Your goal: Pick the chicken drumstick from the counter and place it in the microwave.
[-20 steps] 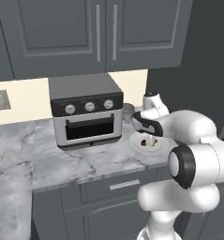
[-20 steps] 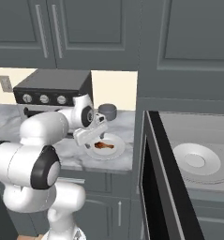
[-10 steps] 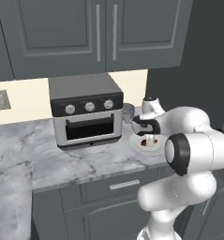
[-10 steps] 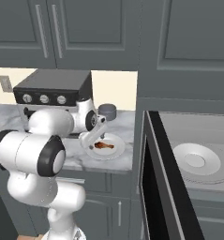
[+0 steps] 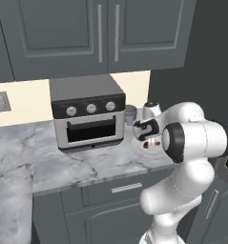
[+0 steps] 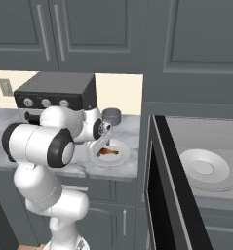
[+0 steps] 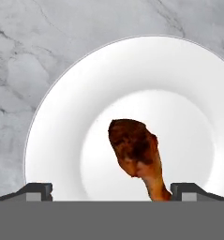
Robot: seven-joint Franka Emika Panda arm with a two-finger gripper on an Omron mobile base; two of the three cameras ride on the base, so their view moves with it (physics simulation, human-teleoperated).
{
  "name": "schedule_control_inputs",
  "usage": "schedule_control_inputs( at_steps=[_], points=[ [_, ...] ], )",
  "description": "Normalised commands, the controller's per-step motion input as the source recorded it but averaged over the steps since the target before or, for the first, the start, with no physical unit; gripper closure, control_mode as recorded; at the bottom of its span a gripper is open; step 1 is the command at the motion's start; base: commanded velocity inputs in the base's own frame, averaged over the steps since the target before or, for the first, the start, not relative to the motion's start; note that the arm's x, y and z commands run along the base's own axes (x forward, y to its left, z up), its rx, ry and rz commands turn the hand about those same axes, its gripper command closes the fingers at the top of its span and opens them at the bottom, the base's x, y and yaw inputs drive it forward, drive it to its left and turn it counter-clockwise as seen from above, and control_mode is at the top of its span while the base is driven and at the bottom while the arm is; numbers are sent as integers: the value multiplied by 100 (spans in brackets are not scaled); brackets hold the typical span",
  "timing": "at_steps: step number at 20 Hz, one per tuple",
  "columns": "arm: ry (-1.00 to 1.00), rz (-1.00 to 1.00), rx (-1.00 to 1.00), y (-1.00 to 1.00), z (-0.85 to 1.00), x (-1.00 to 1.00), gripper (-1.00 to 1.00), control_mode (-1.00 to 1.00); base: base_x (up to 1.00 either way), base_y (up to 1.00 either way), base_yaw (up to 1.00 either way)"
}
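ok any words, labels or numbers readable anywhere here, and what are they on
None can be read.
Toaster oven: three knobs on its front panel, no legible marks around them.
Wall outlet: blank plate.
Plate under the chicken drumstick: plain white, no print.
Microwave: no lettering visible.

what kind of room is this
A rendered home kitchen, most likely: a marble counter over grey cabinets, a toaster oven on it, an open microwave, and a drumstick on a plate.
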Motion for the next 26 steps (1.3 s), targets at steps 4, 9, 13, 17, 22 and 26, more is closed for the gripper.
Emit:
schedule_control_inputs(
  at_steps=[4,9,13,17,22,26],
  points=[
    [0,0,0,6,-31,33,-100,-100,0,0,0],
    [0,0,0,1,-20,29,-100,-100,0,0,0],
    [0,0,0,0,-17,28,-100,-100,0,0,0],
    [0,0,0,0,-22,14,-100,-100,0,0,0],
    [0,0,0,-1,-14,3,-100,-100,0,0,0],
    [0,0,0,-14,-2,0,-100,-100,0,0,0]
  ],
)
